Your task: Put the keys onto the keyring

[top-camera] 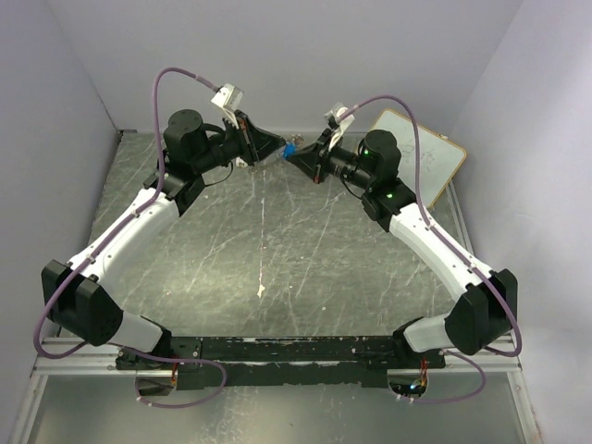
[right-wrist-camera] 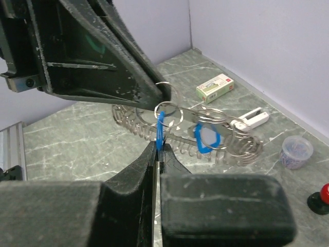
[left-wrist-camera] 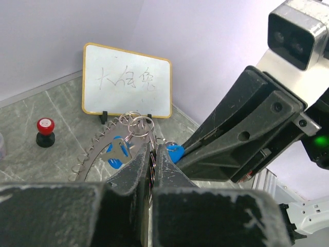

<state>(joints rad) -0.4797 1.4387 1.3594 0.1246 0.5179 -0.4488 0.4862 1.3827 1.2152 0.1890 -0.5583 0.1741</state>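
1. Pale lilac walls close in a grey marbled tabletop (top-camera: pixel 277 268). Both arms reach to its far middle, where their grippers meet nose to nose, raised above it.
2. Left gripper (left-wrist-camera: pixel 152 150): pinched narrow on the rim of the keyring (left-wrist-camera: pixel 100 144), a metal band fringed with small wire loops that sticks out beyond the fingers.
3. Right gripper (right-wrist-camera: pixel 158 148): clamped tight on the oval blue key (left-wrist-camera: pixel 175 152), held edge-up, just beside the rim and the left fingertips.
4. The blue-and-white key (right-wrist-camera: pixel 205 138) hangs further along the band, apparently already on one of the small loops.
5. What could go wrong, as I judge it:
   - The oval key is tiny and gripped by a thin edge; pressing it against a loop could twist it in the jaws or flick it out.
   - The fingertips are almost touching, so a small misjudged push could knock them together and jolt the keyring loose.
   - The loops crowd and overlap, so the key's hole could snag on the wrong one or slide off without threading.
6. Hard to make out:
   - Whether the oval key's hole has met any wire; the jaws cover that spot in both wrist views.
   - From above, the keyring is hidden between the grippers, with only a speck of blue showing.

7. Standing well apart: a whiteboard (left-wrist-camera: pixel 127 80) against the wall, a red-and-black knob (left-wrist-camera: pixel 45 131), a small box (right-wrist-camera: pixel 215 87) and a clear cup (right-wrist-camera: pixel 296 152).
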